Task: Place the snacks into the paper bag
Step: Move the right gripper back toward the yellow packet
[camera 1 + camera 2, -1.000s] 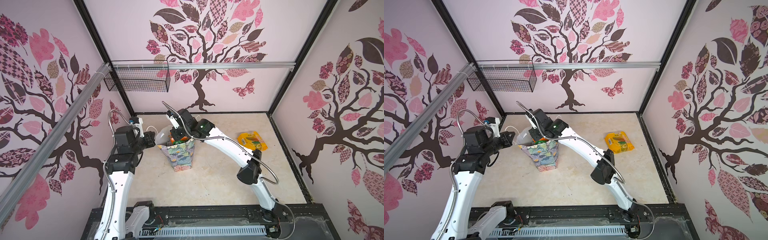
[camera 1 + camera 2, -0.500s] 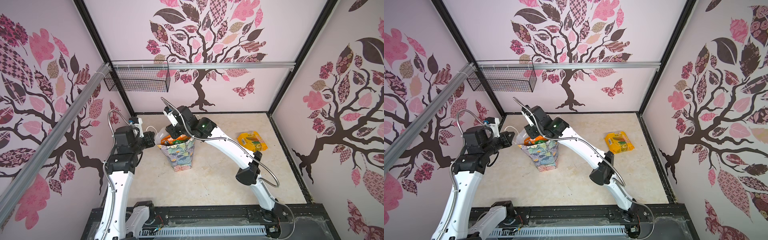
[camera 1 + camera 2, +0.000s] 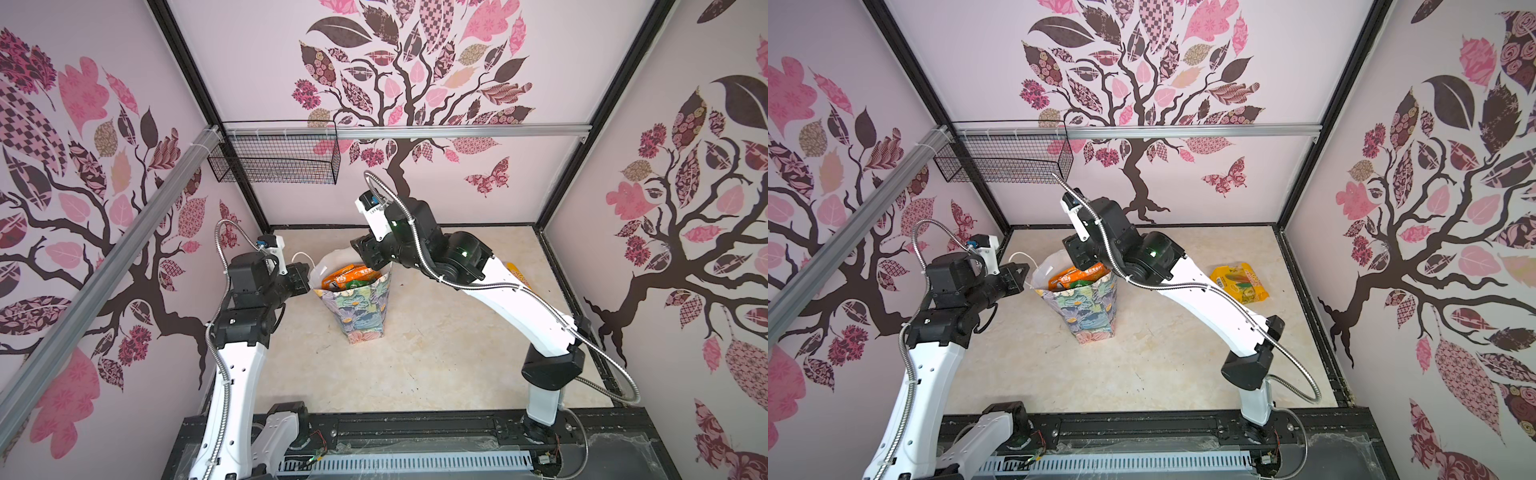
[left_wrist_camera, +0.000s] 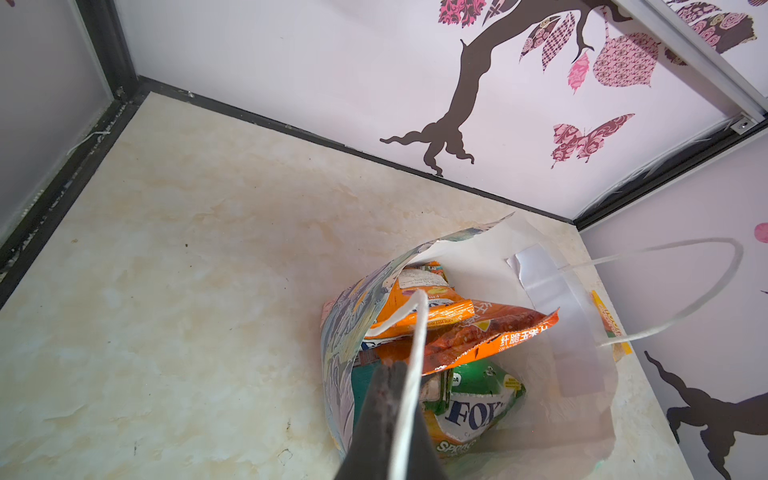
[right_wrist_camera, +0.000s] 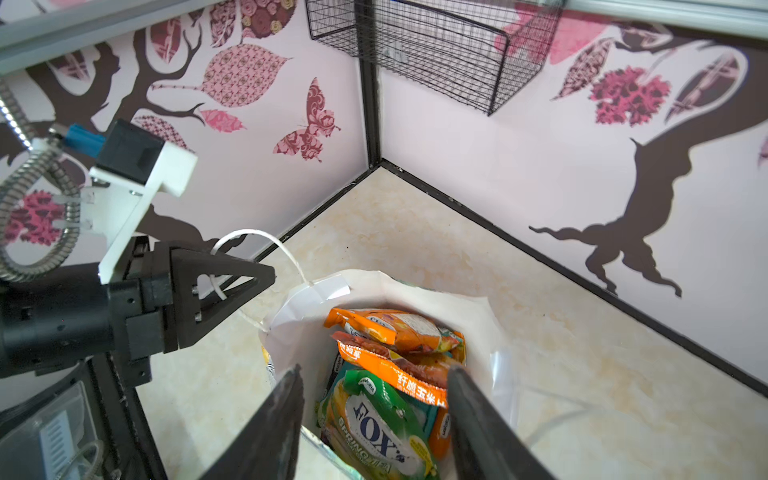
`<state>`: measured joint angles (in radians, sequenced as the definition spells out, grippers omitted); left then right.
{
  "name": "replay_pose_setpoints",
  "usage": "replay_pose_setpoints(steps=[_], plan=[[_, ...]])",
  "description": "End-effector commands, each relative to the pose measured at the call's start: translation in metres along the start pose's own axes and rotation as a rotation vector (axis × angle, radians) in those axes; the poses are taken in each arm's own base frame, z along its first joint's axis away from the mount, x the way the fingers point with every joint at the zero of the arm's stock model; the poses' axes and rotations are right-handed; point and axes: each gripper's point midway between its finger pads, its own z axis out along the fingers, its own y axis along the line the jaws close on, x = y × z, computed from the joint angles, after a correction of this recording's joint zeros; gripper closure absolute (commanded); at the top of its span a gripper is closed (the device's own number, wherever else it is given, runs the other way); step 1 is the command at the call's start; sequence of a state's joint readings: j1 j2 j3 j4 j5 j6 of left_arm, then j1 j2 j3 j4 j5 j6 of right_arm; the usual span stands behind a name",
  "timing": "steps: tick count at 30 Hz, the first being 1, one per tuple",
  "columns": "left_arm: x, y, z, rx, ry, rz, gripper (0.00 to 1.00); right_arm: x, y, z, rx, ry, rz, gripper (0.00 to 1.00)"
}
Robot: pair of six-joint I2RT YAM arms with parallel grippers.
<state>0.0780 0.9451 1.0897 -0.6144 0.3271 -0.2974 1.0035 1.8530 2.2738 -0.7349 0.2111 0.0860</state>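
Bagging station: right tool [image 5: 374, 370] open above the paper bag [image 3: 357, 311], left tool [image 4: 390, 368] closed on its cord handle [image 4: 417, 332].

The paper bag stands upright on the bench [image 3: 1163, 353] between the two tools, mouth gaping. The left tool, jaws pressed together, pinches one white cord handle beside the bag's rim. The right tool hangs just above the mouth with jaws spread and nothing between them. Directly beneath that tool, inside the bag, lie the snacks [image 5: 395, 353]: an orange packet [image 5: 395, 328] and a second orange packet [image 5: 382, 365] with white lettering along its edge, over a green packet [image 5: 374, 419]. A yellow packet [image 3: 1239, 284] lies flat on the bench outside the bag, well apart from the right tool, on the far side of its arm.
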Motion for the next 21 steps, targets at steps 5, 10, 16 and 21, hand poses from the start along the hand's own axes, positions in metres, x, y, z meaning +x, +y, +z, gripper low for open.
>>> replay_pose_setpoints(steps=[5,10,16,21], plan=[[-0.006,-0.004,-0.003,0.025,-0.044,0.006,0.94,0.009,-0.055,-0.039,0.253,-0.026,-0.043,0.21],[-0.006,-0.003,-0.003,0.023,-0.044,0.006,0.93,0.026,-0.107,-0.062,0.391,-0.013,-0.005,0.11],[-0.006,-0.004,-0.002,0.029,-0.044,0.004,0.91,0.068,-0.229,-0.105,0.625,0.006,0.201,0.0],[-0.005,-0.003,-0.001,0.024,-0.041,0.001,0.9,0.154,-0.304,-0.101,0.725,0.151,0.378,0.0]])
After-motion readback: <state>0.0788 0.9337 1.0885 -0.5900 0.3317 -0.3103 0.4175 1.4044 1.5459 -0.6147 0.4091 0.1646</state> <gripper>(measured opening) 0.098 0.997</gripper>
